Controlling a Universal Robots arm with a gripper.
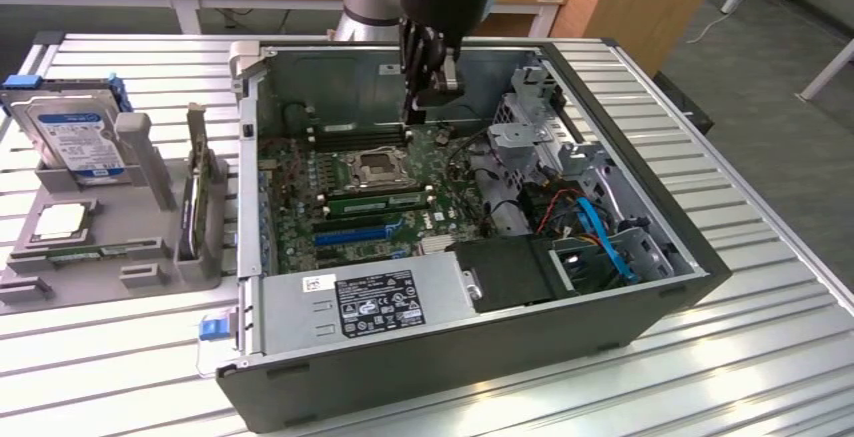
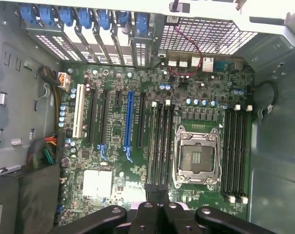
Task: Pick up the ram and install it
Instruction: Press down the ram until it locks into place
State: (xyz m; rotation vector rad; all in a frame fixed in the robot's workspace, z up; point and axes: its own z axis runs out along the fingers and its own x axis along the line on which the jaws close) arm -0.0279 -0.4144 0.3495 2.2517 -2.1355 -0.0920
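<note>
My gripper (image 1: 422, 109) hangs inside the open computer case (image 1: 667, 257), above the motherboard (image 1: 300, 192). Its fingers are shut and nothing shows between them. In the wrist view the gripper (image 2: 158, 191) sits over one end of the memory slots (image 2: 159, 141) beside the empty CPU socket (image 2: 196, 153). In the exterior view a long green ram stick (image 1: 380, 198) stands in the slots just in front of that socket. A second thin ram stick (image 1: 200, 192) stands on edge in the grey holder (image 1: 150, 172) at the exterior view's left, outside the case.
The holder also carries a silver hard drive (image 1: 74, 137) and a square CPU chip (image 1: 60, 220). Inside the case are a drive cage (image 1: 534, 127), blue cables (image 1: 607, 247) and the power supply (image 1: 367, 302). A second bank of slots (image 2: 235, 151) lies on the socket's other side.
</note>
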